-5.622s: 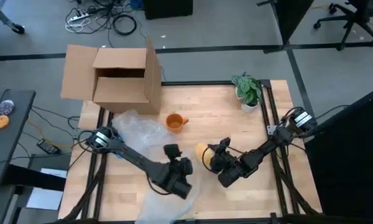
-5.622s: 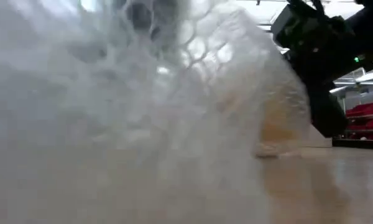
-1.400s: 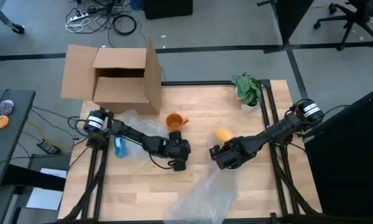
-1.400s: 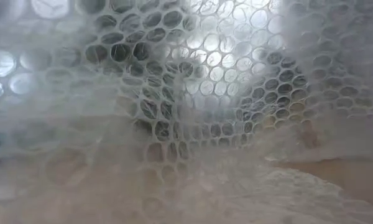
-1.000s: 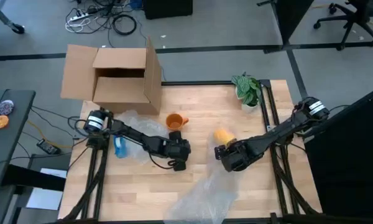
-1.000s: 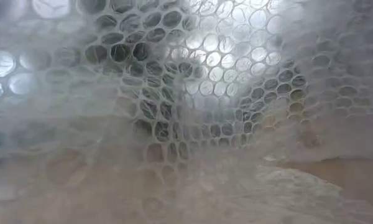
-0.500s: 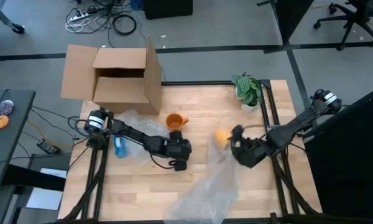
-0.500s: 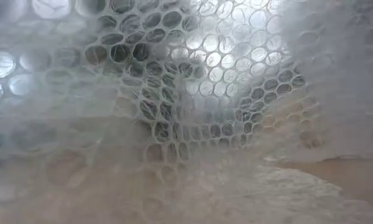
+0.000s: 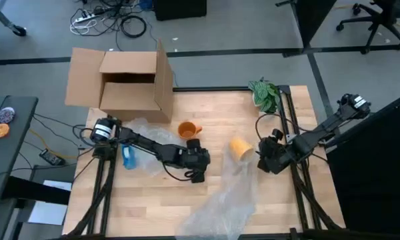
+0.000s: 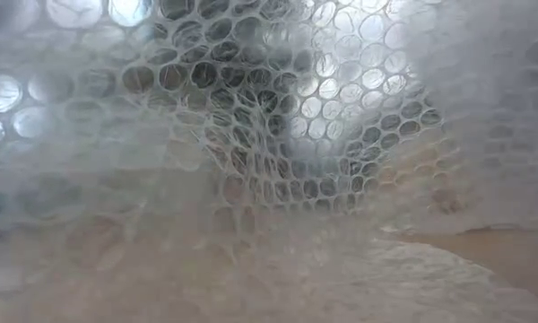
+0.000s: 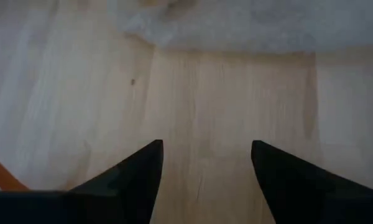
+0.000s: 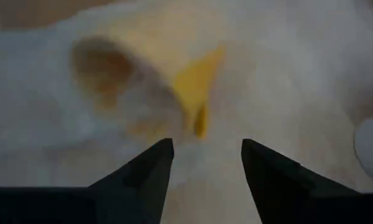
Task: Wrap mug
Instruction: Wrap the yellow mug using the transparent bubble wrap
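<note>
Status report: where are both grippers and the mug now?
Left gripper open, over bare table. Right gripper open, facing yellow mug lying on its side at bubble wrap edge. Orange mug unwrapped. Bubble wrap blocks low view.

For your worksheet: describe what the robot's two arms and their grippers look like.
Both arms are dark, slim and jointed, each with a silver-white round cap at its base. The left gripper and right gripper are chunky black blocks; the wrist views show flat, black, tapering fingers.
</note>
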Action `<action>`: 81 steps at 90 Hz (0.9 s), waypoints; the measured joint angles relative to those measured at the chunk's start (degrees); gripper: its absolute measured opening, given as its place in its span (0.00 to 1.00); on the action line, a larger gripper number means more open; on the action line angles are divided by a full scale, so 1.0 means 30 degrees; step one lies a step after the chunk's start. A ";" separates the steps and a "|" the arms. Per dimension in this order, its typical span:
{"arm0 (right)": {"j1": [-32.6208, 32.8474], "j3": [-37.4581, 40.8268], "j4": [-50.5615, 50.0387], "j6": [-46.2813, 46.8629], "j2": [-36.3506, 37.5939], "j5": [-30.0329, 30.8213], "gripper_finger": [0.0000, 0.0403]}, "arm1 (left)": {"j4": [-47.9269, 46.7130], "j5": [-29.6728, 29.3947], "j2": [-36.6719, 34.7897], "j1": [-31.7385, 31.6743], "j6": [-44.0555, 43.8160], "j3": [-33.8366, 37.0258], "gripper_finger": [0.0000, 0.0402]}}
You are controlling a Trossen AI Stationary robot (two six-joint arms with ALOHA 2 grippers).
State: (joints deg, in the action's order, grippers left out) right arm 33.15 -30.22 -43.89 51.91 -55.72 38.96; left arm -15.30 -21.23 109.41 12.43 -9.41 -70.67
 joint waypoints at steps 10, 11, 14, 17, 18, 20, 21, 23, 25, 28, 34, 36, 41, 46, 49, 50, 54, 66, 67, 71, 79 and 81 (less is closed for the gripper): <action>0.0000 0.0922 0.3025 -0.1579 -0.0032 0.0128 0.48 | 0.0012 -0.0007 0.0005 0.0000 -0.0029 0.0000 0.57; -0.0005 0.1029 0.3331 -0.1702 -0.0046 0.0124 0.48 | 0.0016 -0.0017 0.0003 0.0000 -0.0033 -0.0004 0.57; -0.0071 0.1363 0.4246 -0.2177 -0.0099 0.0117 0.49 | 0.0030 -0.0039 0.0001 0.0000 -0.0052 -0.0007 0.57; -0.0163 0.1671 0.5017 -0.2589 -0.0152 0.0174 0.50 | 0.0029 -0.0058 0.0000 0.0000 -0.0096 -0.0007 0.57; -0.0202 0.1784 0.5280 -0.2712 -0.0162 0.0228 0.50 | 0.0033 -0.0064 -0.0002 0.0000 -0.0107 -0.0007 0.57; -0.0294 0.1998 0.5749 -0.2913 -0.0201 0.0389 0.51 | 0.0038 -0.0093 0.0004 0.0000 -0.0141 -0.0007 0.57; -0.0336 0.2092 0.5942 -0.3021 -0.0236 0.0477 0.51 | 0.0048 -0.0110 -0.0001 0.0000 -0.0149 -0.0007 0.57; -0.0441 0.2279 0.6316 -0.3201 -0.0312 0.0731 0.51 | 0.0064 -0.0162 -0.0002 0.0000 -0.0153 -0.0015 0.57; -0.0533 0.2513 0.6712 -0.3355 -0.0412 0.1020 0.51 | 0.0106 -0.0231 -0.0001 0.0000 -0.0160 -0.0013 0.57; -0.0669 0.2883 0.7234 -0.3654 -0.0484 0.1498 0.51 | 0.0186 -0.0364 0.0004 0.0000 -0.0160 -0.0007 0.57; -0.0984 0.3496 0.8642 -0.4653 -0.0654 0.2418 0.50 | 0.0238 -0.0480 -0.0002 0.0000 -0.0153 -0.0015 0.57; -0.1092 0.3665 0.9156 -0.4992 -0.0719 0.2667 0.50 | 0.0238 -0.0511 -0.0002 0.0000 -0.0155 -0.0015 0.57; -0.1344 0.4084 1.0435 -0.5853 -0.0845 0.2980 0.48 | 0.0183 -0.0601 -0.0002 0.0000 -0.0160 -0.0015 0.57; -0.1619 0.4432 1.1805 -0.6934 -0.1098 0.2977 0.45 | 0.0085 -0.0657 -0.0002 0.0000 -0.0160 -0.0015 0.57; -0.1763 0.4588 1.2511 -0.7572 -0.1202 0.2962 0.42 | 0.0036 -0.0692 -0.0002 0.0000 -0.0160 -0.0015 0.57; -0.1801 0.4630 1.2708 -0.7807 -0.1241 0.2969 0.42 | 0.0021 -0.0699 -0.0002 0.0000 -0.0160 -0.0015 0.57; -0.1963 0.4672 1.3306 -0.8378 -0.1484 0.2987 0.37 | -0.0010 -0.0709 -0.0002 0.0000 -0.0160 -0.0015 0.57; -0.2346 0.4687 1.4691 -1.0106 -0.2374 0.3162 0.19 | 0.0331 -0.0765 -0.0002 0.0000 -0.0342 -0.0015 0.57; -0.2360 0.4687 1.4811 -1.0263 -0.2452 0.3180 0.17 | 0.0478 -0.0765 -0.0002 0.0000 -0.0375 -0.0015 0.57; -0.2427 0.4687 1.5313 -1.0939 -0.2852 0.3320 0.09 | 0.1373 -0.0723 -0.0002 0.0000 -0.0397 -0.0015 0.57; -0.2481 0.4687 1.6491 -1.2574 -0.3625 0.3797 0.03 | 0.3557 -0.0055 -0.0002 0.0080 0.0095 -0.0017 0.57; -0.2463 0.4687 1.6829 -1.2787 -0.3873 0.4111 0.02 | 0.3992 0.0011 0.0013 0.0106 0.0262 -0.0029 0.57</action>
State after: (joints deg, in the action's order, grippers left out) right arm 25.76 -16.16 6.59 13.55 -67.34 51.29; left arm -3.33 -21.20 109.45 12.74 -8.62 -70.76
